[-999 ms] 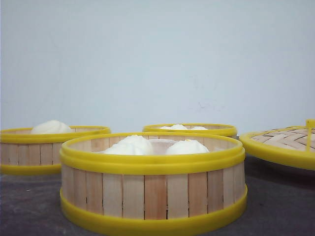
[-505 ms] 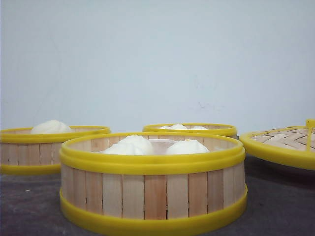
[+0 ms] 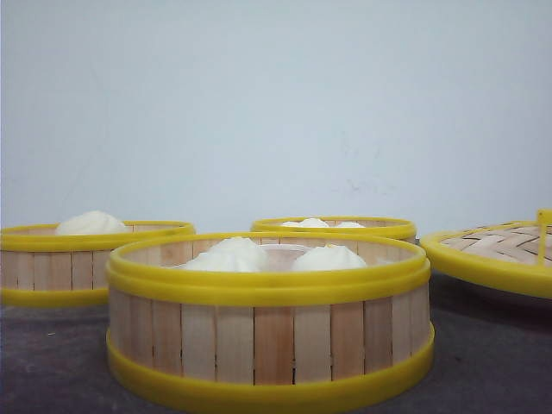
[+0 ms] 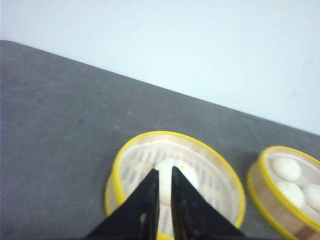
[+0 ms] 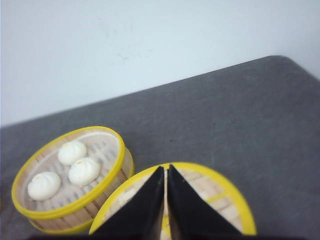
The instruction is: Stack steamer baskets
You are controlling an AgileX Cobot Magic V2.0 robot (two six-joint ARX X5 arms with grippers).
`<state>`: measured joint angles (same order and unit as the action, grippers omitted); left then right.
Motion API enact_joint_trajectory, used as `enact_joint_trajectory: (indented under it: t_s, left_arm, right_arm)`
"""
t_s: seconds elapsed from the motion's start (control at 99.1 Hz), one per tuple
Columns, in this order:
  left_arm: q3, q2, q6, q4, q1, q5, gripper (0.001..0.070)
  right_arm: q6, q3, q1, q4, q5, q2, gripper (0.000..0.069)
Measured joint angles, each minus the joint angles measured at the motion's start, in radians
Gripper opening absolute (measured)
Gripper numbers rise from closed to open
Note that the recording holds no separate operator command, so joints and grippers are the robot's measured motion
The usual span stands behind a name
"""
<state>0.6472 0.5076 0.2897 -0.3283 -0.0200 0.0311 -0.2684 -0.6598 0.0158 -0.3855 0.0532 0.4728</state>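
Note:
Three steamer baskets with pale slats and yellow rims stand apart on the table. The nearest steamer basket (image 3: pixel 269 345) holds white buns, another (image 3: pixel 52 267) is at the left with one bun showing, and a third (image 3: pixel 335 226) is behind. My left gripper (image 4: pixel 165 171) hangs above the one-bun basket (image 4: pixel 210 165), black fingers (image 4: pixel 187 210) almost together with nothing between them. A second basket (image 4: pixel 287 187) with buns lies beside it. My right gripper (image 5: pixel 165 168) is shut and empty over the woven lid (image 5: pixel 227 195), next to a three-bun basket (image 5: pixel 107 150).
The flat woven lid (image 3: pixel 487 254) with its yellow rim lies at the right of the front view. The dark grey table (image 5: pixel 225 115) ends at a pale wall (image 3: pixel 276 103) behind the baskets. Its rounded corner (image 5: pixel 285 60) shows in the right wrist view.

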Motion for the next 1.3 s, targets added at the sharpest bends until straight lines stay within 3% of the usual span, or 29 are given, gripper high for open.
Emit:
enact_joint_trajectory:
  t_s: [0.121,0.273,0.343,0.424,0.485,0.535,0.646,0.777,0.919,1.302]
  left_arm:
    - [0.15,0.119,-0.035,-0.029,0.0,0.04,0.0015]
    - [0.188,0.148,-0.065,-0.048,0.0,0.08,0.003]
    - [0.188,0.155,-0.078,-0.059,0.0,0.08,0.0115]
    - [0.188,0.161,-0.093,-0.067,-0.002,0.08,0.0287]
    - [0.188,0.164,-0.102,-0.071,-0.008,0.08,0.0387]
    - [0.188,0.164,-0.108,-0.071,-0.014,0.08,0.0431]
    - [0.188,0.167,-0.114,-0.071,-0.032,0.083,0.0463]
    - [0.188,0.174,-0.113,-0.071,-0.059,0.125,0.0468]
    - [0.188,0.174,-0.113,-0.063,-0.1,0.149,0.0468]
    - [0.188,0.174,-0.084,-0.055,-0.237,0.151,0.0468]
  right_arm:
    - [0.079,-0.198,0.0,-0.087,0.013,0.115,0.0005]
    - [0.113,-0.299,-0.011,-0.141,0.052,0.169,0.0022]
    - [0.116,-0.301,-0.024,-0.174,0.06,0.177,0.0157]
    - [0.111,-0.301,-0.037,-0.199,0.085,0.193,0.0371]
    - [0.104,-0.301,-0.043,-0.201,0.118,0.211,0.0444]
    - [0.096,-0.301,-0.048,-0.201,0.153,0.23,0.0471]
    - [0.069,-0.319,-0.057,-0.202,0.238,0.291,0.049]
    - [0.051,-0.411,-0.079,-0.201,0.28,0.397,0.0493]
    - [0.048,-0.539,-0.107,-0.221,0.284,0.553,0.0493]
    - [0.046,-0.846,-0.155,-0.29,0.282,1.061,0.0485]
